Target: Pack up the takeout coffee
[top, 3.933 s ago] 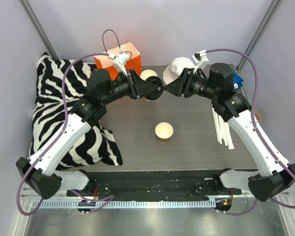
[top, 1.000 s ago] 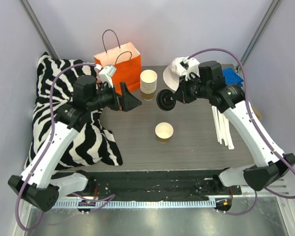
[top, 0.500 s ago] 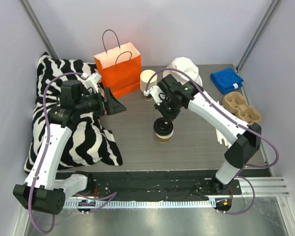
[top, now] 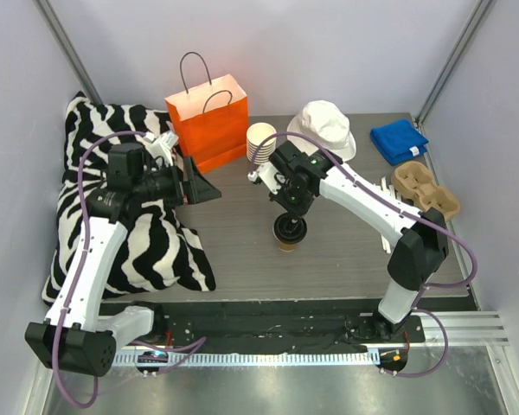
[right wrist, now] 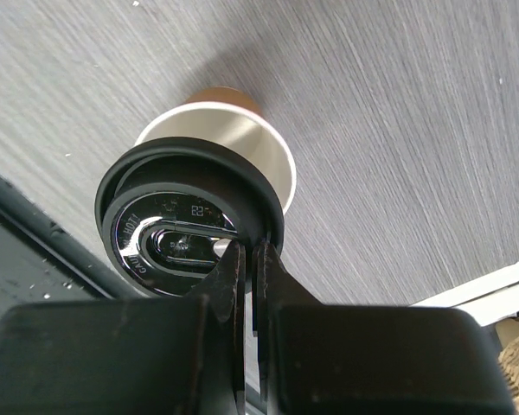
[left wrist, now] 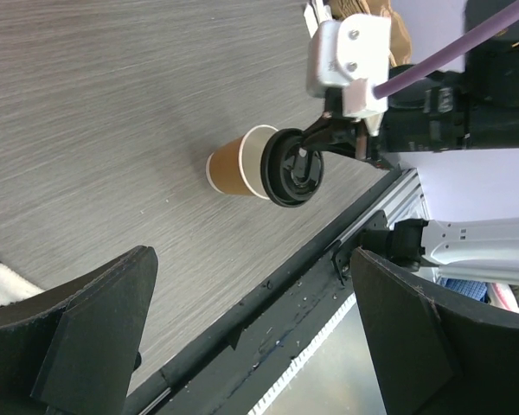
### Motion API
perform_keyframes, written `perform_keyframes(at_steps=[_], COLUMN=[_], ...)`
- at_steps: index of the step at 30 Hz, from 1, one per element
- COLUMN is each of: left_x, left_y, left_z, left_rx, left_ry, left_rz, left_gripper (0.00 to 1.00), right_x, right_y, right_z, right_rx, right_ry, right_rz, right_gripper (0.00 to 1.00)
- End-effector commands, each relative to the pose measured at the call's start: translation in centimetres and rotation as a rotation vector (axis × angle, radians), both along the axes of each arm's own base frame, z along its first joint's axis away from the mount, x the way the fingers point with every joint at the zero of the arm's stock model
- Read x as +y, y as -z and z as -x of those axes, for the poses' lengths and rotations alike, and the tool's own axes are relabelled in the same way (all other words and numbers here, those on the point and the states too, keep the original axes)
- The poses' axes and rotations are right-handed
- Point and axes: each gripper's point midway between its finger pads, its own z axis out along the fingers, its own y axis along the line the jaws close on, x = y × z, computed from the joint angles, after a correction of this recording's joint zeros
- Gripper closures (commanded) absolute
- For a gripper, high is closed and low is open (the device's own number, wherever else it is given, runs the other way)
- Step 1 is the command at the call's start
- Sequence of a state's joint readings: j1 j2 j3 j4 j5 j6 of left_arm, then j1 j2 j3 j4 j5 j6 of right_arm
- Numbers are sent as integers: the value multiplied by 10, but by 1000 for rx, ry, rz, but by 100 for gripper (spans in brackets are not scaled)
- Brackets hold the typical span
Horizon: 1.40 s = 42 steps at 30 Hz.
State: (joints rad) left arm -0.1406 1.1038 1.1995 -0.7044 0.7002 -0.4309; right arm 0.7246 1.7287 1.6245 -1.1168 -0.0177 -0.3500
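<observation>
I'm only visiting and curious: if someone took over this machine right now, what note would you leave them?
Right gripper: shut on the rim of the black lid, holding it over the paper cup, mid-table.
Done: lid at the cup, but askew.
Left gripper: open, empty, to the left.
Left to do: seat the lid, then pack the cup, probably into the cup carrier or orange bag.

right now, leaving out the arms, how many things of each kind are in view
cup: 1
lid: 1
cup stack: 1
bag: 1
hat: 1
cloth: 1
carrier: 1
pillow: 1
stick bundle: 1
total: 9
</observation>
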Motion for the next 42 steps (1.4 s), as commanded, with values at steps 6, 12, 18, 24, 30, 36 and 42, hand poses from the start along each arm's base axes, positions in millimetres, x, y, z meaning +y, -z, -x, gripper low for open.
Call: perform_keyframes(at_steps=[6,12,18,24,30,36,42], left_x=[-2,-3,-4,-5,-6,-6,-5], left_y=[-11,-13,-14,-14,-12,-10,-7], left_z=[-10,-13,-14,-16,-17,-16,-15], left_rx=[-35,-37,-38,-31,-23,-19,-13], left_ry=[4,2,1,2,5,5,4], left_rz=[26,32,40,43,44,45,39], left_gripper=[0,0,0,0,0,0,0], right_x=[4,8,6,4,2,2,3], right_y=[1,2,2,8,13,19,20], right_z=[-13,-13,-18,-16,-13,-14,-17], right_rx=[-90,-74,-70,-46,-29,-10,3], right_ry=[6,2,12,11,11,15,25], right_rz=[-37,-65,-72,-76,-73,-76,-93], right_gripper=[99,99,99,99,99,99,96])
